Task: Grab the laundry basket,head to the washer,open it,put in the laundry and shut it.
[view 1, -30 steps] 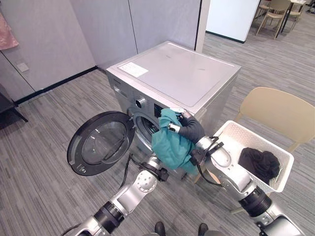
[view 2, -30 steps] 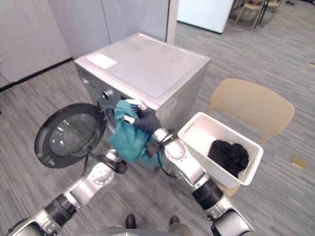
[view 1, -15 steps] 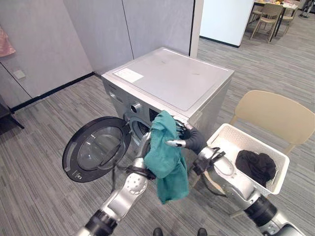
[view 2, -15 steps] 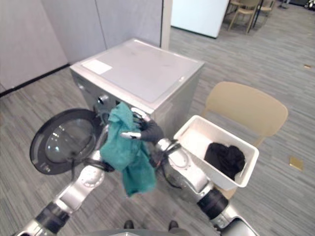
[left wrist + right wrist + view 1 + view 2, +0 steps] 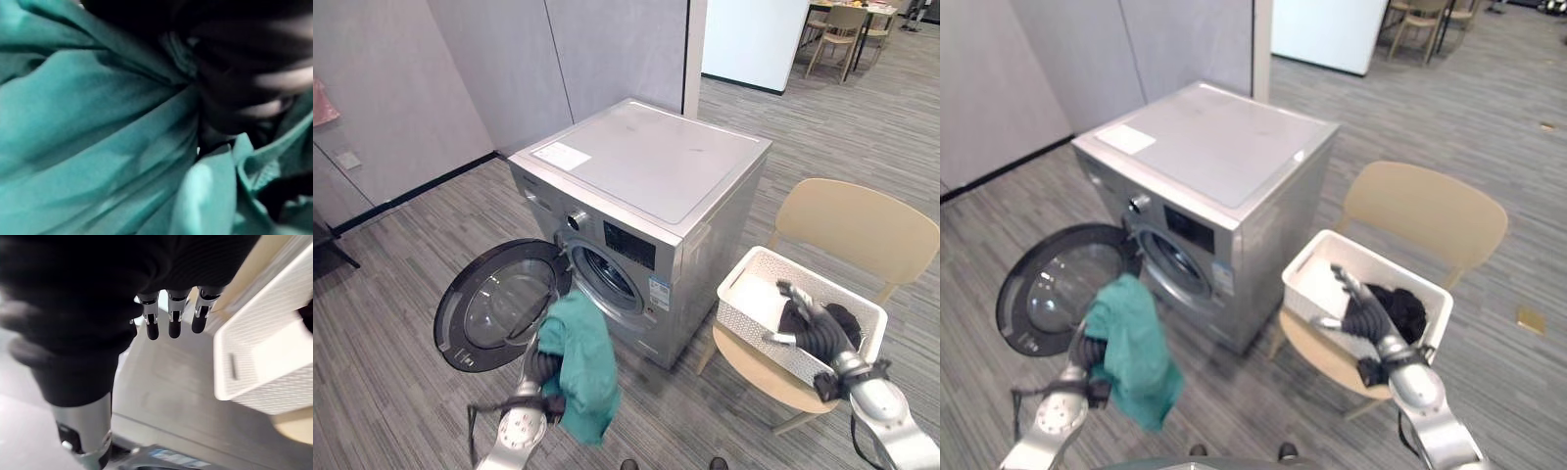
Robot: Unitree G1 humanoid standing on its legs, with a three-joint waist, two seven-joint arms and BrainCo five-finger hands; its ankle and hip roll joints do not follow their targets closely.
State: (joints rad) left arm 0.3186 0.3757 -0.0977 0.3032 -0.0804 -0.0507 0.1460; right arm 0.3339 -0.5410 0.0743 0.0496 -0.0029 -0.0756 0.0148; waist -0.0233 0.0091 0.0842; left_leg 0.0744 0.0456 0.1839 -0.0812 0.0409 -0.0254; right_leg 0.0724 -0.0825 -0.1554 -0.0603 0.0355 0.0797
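The silver washer (image 5: 646, 166) stands in the middle with its round door (image 5: 499, 304) swung open to the left and the drum opening (image 5: 607, 279) bare. A teal garment (image 5: 582, 367) hangs low in front of the door, bunched around my left hand (image 5: 544, 368), which is shut on it; the left wrist view shows the teal cloth (image 5: 98, 137) close up. The white laundry basket (image 5: 744, 318) rests on a beige chair (image 5: 857, 220) with a black garment (image 5: 847, 318) in it. My right hand (image 5: 806, 318) hovers over the basket, fingers (image 5: 168, 323) straight, holding nothing.
Grey partition walls stand behind the washer. Striped grey carpet lies all around. More chairs and a table (image 5: 847, 20) stand far back on the right. The open door juts out over the floor left of the washer.
My right hand has let go of the teal garment and swung right to the basket. The left hand now carries the garment alone, lower and further from the drum.
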